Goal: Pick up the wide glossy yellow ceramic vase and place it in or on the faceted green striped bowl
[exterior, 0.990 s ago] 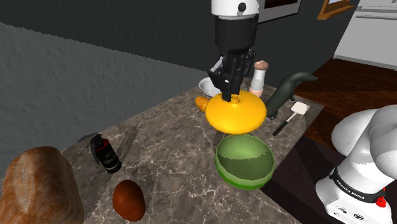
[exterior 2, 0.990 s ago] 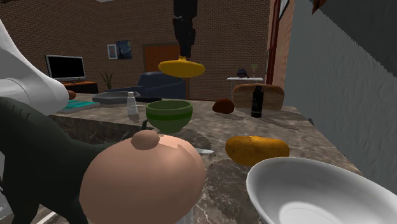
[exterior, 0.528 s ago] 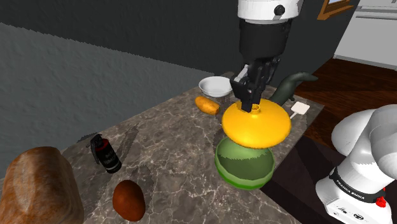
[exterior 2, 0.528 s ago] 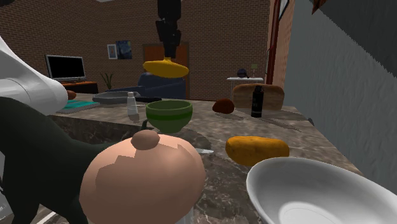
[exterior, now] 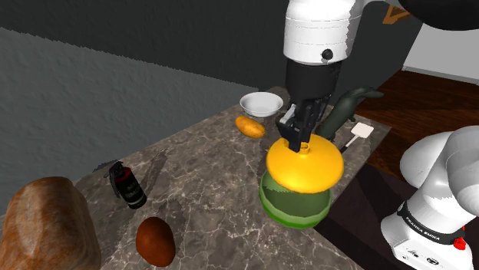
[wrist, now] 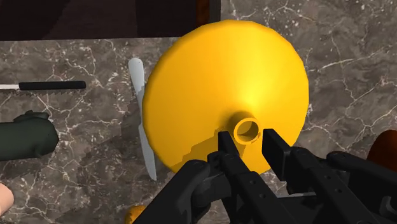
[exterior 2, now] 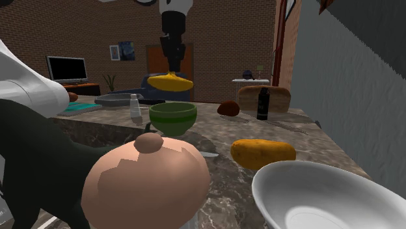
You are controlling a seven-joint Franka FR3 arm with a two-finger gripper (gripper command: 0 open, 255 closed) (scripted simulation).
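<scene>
Over the green bowl [exterior: 295, 209], clear of its rim: yellow vase [exterior: 305, 165], wide, glossy, held aloft. Narrow neck clasped between the fingers of the gripper [exterior: 296, 143]. Marble counter [exterior: 199, 176] beneath, bowl near its edge. Beyond: white dish [exterior: 259, 103], orange lump [exterior: 250, 126] beside it; black bottle [exterior: 127, 185] well apart.

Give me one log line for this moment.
phase: transport | end effector: shut on vase neck | vase: held above bowl, not touching | next: probably lower, release
</scene>
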